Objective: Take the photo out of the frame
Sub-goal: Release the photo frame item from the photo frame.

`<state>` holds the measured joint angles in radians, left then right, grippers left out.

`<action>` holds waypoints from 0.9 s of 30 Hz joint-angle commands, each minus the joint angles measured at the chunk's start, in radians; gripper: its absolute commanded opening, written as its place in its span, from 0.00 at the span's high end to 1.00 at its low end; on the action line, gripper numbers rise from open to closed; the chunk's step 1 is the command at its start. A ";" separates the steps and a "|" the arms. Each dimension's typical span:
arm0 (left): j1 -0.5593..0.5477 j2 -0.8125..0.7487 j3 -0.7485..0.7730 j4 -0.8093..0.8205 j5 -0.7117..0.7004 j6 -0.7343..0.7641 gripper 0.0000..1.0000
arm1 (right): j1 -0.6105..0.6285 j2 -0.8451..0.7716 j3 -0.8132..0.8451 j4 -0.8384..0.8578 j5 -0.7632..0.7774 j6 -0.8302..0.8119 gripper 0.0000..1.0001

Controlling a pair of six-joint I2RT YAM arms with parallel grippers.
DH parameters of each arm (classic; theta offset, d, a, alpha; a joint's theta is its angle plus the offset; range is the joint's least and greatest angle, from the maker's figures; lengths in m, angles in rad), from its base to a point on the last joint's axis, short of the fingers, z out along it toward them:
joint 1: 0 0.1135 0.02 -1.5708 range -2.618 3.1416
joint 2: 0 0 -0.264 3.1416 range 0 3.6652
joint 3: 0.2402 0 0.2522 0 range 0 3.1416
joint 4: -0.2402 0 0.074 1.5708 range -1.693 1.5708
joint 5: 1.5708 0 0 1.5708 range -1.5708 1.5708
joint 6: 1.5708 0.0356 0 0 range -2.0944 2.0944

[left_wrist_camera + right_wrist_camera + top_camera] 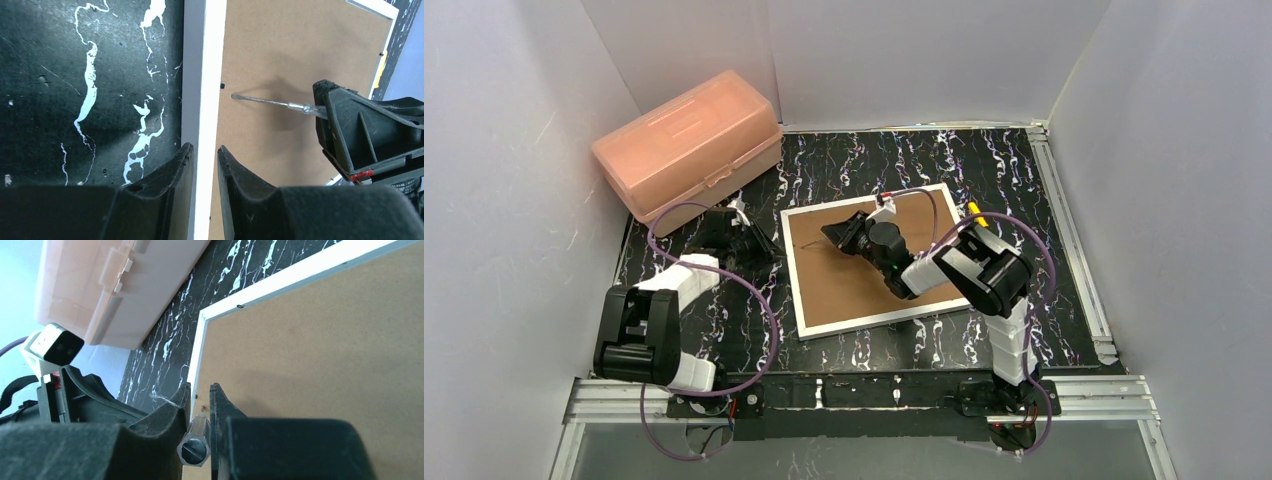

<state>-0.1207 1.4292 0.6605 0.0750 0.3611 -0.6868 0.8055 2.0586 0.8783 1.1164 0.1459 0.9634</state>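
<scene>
Two arms: both work at the frame's left edge.
Frame: the frame (856, 288) lies face down mid-worktop, slightly askew, brown back up inside a thin white border.
Photo: hidden, presumably under the backing, so it is not out yet.
Right gripper: the right gripper (200, 386) is clamped on the clear handle of a screwdriver (270, 101), reaching across the back from the right.
Tip: the shaft lies low over the board, its tip just beside a small dark mark (222, 85) at the border's inner rim. This is perhaps a retaining tab, but the view is too coarse to be sure.
Left gripper: the left gripper (205, 150) has its fingers a narrow gap apart with the white border showing between them. I cannot tell whether they pinch it or only hover over it.
Step in hand: judged as freeing the backing, with the tool working the left-edge fastener while the other arm steadies the frame.
Next move: it calls for seating the tip under or against that mark and levering gently, with the frame held from sliding on the worktop (994, 165).
Other things: a pink box (689, 145) sits at the far-left corner, well apart from the frame.
In the way: the two grippers are crowded at one edge. The backing covers the photo until every fastener is loosed.
</scene>
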 commanded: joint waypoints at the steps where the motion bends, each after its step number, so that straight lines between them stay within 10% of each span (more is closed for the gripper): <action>1: 0.004 -0.064 -0.027 0.000 -0.031 0.042 0.78 | 0.012 -0.076 -0.022 -0.096 0.110 -0.064 0.99; 27: 0.003 0.023 -0.018 0.123 -0.013 0.015 0.70 | -0.049 0.012 0.097 -0.082 -0.187 -0.071 0.99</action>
<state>-0.1207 1.4513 0.6109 0.1879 0.3489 -0.6704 0.7536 2.0556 0.9268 1.0393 0.0189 0.9310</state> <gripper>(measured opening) 0.273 0.221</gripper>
